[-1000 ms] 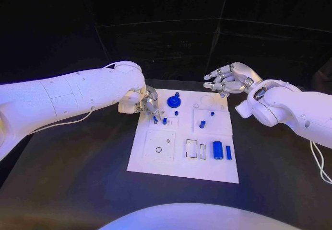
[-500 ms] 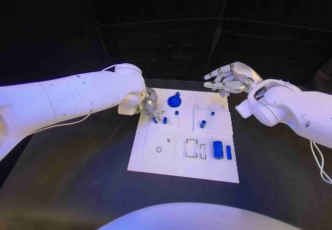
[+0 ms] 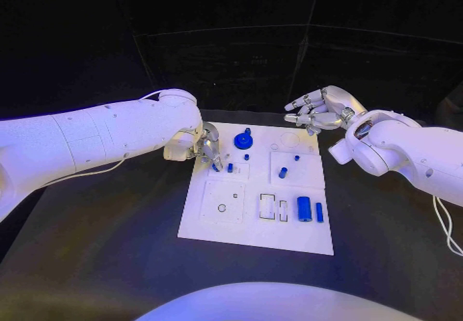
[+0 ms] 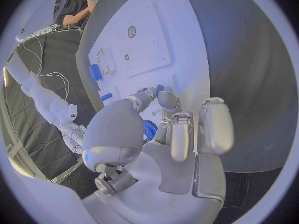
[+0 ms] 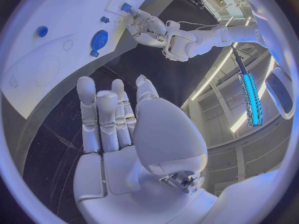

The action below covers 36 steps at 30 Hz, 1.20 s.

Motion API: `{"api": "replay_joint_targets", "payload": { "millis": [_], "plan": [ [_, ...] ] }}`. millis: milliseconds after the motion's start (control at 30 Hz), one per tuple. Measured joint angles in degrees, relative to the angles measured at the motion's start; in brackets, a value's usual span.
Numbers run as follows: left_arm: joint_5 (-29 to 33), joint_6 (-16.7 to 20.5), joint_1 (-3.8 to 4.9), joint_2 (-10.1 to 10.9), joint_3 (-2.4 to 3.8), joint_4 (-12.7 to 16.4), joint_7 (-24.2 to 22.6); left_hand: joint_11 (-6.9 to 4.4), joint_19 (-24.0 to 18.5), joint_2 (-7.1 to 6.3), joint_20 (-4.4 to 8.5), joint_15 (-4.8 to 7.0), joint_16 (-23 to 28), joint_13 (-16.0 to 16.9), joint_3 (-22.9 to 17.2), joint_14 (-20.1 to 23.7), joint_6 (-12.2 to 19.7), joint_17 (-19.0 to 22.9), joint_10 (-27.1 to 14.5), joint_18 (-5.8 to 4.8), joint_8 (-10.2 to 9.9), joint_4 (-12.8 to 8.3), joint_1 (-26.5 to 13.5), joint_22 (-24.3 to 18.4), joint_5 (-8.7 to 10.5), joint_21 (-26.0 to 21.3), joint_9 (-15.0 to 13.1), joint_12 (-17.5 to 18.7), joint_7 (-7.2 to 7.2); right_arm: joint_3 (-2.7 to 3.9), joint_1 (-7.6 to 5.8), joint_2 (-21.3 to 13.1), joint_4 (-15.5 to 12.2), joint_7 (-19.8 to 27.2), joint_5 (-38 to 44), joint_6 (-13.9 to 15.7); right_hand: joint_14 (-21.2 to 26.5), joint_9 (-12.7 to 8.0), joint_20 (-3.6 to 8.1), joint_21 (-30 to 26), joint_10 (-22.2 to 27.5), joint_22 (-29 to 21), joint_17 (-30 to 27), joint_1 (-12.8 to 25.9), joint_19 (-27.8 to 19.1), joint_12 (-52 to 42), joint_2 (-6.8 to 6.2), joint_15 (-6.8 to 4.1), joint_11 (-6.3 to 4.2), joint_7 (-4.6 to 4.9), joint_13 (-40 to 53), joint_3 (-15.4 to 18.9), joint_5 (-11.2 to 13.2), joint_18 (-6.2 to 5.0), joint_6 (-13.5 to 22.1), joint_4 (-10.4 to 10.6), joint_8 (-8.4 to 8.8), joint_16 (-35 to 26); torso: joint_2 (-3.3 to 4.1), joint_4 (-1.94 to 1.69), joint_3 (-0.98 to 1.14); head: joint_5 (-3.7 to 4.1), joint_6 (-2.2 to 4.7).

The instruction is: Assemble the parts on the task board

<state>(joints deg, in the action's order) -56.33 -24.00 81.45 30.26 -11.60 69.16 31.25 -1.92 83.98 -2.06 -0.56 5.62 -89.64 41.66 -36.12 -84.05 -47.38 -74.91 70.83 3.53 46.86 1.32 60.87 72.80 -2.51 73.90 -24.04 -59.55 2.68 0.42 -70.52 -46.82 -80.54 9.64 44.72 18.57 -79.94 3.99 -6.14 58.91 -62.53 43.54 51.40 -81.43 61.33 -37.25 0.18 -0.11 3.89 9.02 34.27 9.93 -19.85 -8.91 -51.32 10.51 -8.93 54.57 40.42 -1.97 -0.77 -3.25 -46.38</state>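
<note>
— Where is the task board [image 3: 253, 231] found?

— It is laid flat in the middle of the black worktop [image 3: 116, 254], its long sides running away from the robot.

— And the parts?

— A round blue gear [image 3: 243, 141] is seen at the far end of the board, with a small blue peg [image 3: 246, 157] just beside it. A short cylinder [image 3: 282, 172] is seated in the raised square on the right half, and a larger cylinder [image 3: 304, 209] lies next to a thin bar [image 3: 318, 212] nearer the robot.

— How is the left hand [image 3: 205, 150] placed?

— It is lowered over the board's far left corner, fingers bent down toward a small upright blue part [image 3: 229, 168] (whether anything is pinched cannot be told; the fingertips are too crowded together in the left wrist view).

— The right hand [image 3: 318, 110]?

— It is held above the worktop beyond the board's far right corner, fingers spread and nothing grasped.
</note>
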Motion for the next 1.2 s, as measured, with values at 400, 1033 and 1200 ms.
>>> {"api": "replay_joint_targets", "payload": {
  "millis": [400,1033,1200],
  "plan": [
    [-0.10,0.09,-0.10,-0.06,0.00,-0.01,0.02,0.01,0.00,-0.03,0.00,0.00,0.00,-0.01,0.00,0.00,-0.13,0.00,-0.01,-0.01,-0.09,0.00,0.04,-0.01,0.02,0.00,0.00,0.00,-0.11,0.00,0.00,0.03,0.01,0.02,0.00,0.00,0.00,0.00,0.00,0.00,0.00,-0.07,0.00,0.00,0.00,0.00,0.00,0.00,0.00,0.00,-0.15,0.15,-0.45,0.00,0.00,0.15,-0.37,0.00,0.00,0.02,0.02,-0.02,-0.06],
    [-0.11,0.07,-0.29,-0.93,0.05,-1.20,0.07,0.07,0.00,0.28,0.00,0.00,0.00,0.25,-0.33,0.00,-0.14,0.00,-0.05,0.00,-0.11,-1.09,-0.27,0.20,0.09,0.00,-0.06,0.00,-0.10,0.00,0.00,0.05,-0.05,0.03,0.00,0.00,0.00,0.00,0.00,0.00,0.00,-0.06,-0.01,0.00,0.00,0.00,0.00,0.00,0.00,0.00,-0.14,0.15,-0.45,0.00,0.00,0.15,-0.37,0.00,0.01,0.04,0.02,0.12,-0.06],
    [-0.03,0.00,-0.30,-1.02,0.04,-1.32,0.08,-0.10,0.00,0.71,0.00,0.00,0.00,0.25,-0.16,0.00,-0.46,0.00,0.17,0.00,0.17,-1.26,-0.74,0.30,-0.32,0.22,-0.05,0.00,-0.24,0.00,0.00,0.05,-0.07,0.03,0.00,-0.01,0.00,0.00,0.00,0.00,0.00,-0.06,-0.01,0.00,0.00,0.00,0.00,0.00,0.00,0.00,-0.14,0.15,-0.45,0.00,0.00,0.15,-0.37,0.00,0.01,0.03,0.02,0.20,-0.10]
  ]
}}
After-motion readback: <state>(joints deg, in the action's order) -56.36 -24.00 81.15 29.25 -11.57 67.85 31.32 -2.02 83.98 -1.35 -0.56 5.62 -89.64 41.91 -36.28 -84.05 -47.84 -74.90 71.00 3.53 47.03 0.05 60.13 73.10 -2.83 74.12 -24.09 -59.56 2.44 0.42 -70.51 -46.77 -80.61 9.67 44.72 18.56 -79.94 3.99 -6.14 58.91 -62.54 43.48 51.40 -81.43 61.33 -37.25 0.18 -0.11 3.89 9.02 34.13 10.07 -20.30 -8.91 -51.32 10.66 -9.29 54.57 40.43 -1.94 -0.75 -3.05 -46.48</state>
